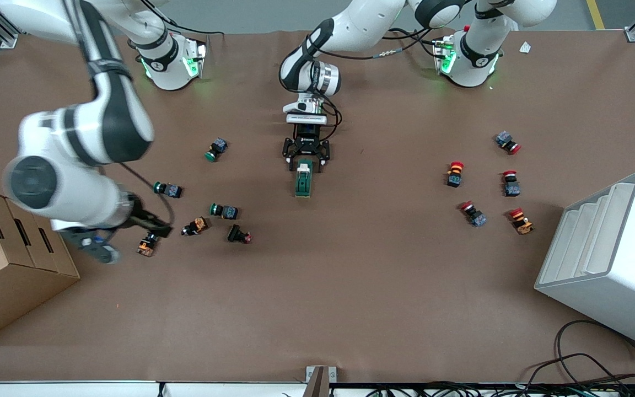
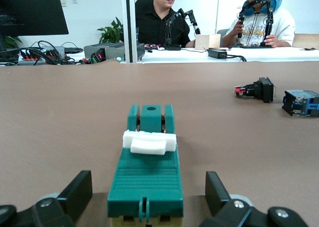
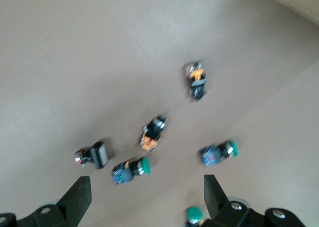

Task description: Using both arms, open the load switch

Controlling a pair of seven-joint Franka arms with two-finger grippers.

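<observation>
Dark-green load switch [image 1: 303, 181] lies mid-frame on the brown bench [image 1: 350, 275], long axis pointing straight out from the left tool [image 1: 306, 160], whose wide-open fingers straddle one end, gripping nothing. The right tool [image 1: 100, 242], open and empty, hovers over the green push-buttons [image 1: 224, 210] at frame left, well apart

Load switch [image 1: 303, 181] lies on the table [image 1: 350, 286] mid-width, nearer the arms' edge than the camera's edge. Left gripper [image 1: 306, 161] sits at its end toward the bases, fingers [image 2: 77, 192] spread either side. A cluster of push-buttons [image 1: 224, 210] lies toward the right arm's end, right gripper [image 1: 105, 242] above it, fingers apart. Cardboard box [image 1: 3, 264] at that end's edge. A second button group [image 1: 483, 187] lies toward the left arm's end, white rack [image 1: 609, 259] at that edge.
</observation>
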